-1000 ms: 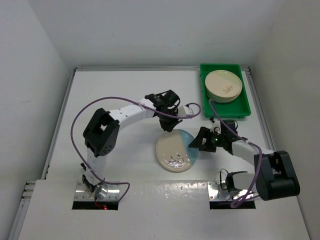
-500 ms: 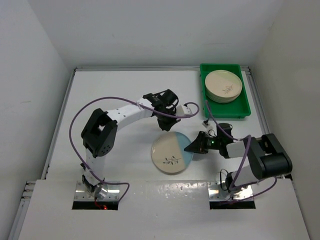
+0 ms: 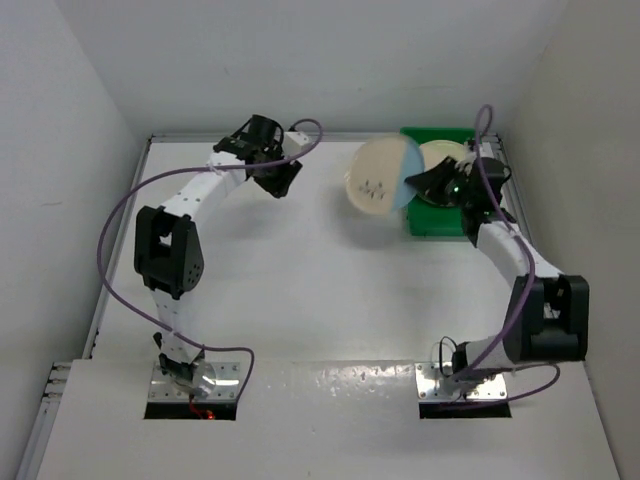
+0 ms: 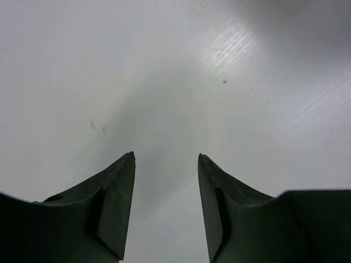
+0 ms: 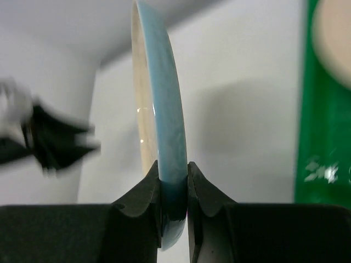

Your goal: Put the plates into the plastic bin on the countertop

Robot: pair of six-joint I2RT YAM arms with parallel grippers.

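carrying is the step in hand, as i judge it. at the left, the left gripper hangs over bare table near the far edge, jaws parted with nothing between them, well apart from the work. right of centre, a round cream ceramic plate with a blue segment is up off the surface, its blue side lapping over the left wall of the bright green rectangular plastic bin; how far it tilts i cannot tell. the right gripper is clenched on the blue rim, one pad on each face. in the bin's far half lies a stack of cream plates, partly hidden by that gripper, while green floor shows in the near half. the next move, i'd say, calls for bringing the plate fully over the bin, levelling it, lowering it onto the stack or the bare floor, and only then letting go; a release from up here could chip it on the wall. the flat white countertop looks matte, edged by a thin metal rim and boxed in by plain white walls.
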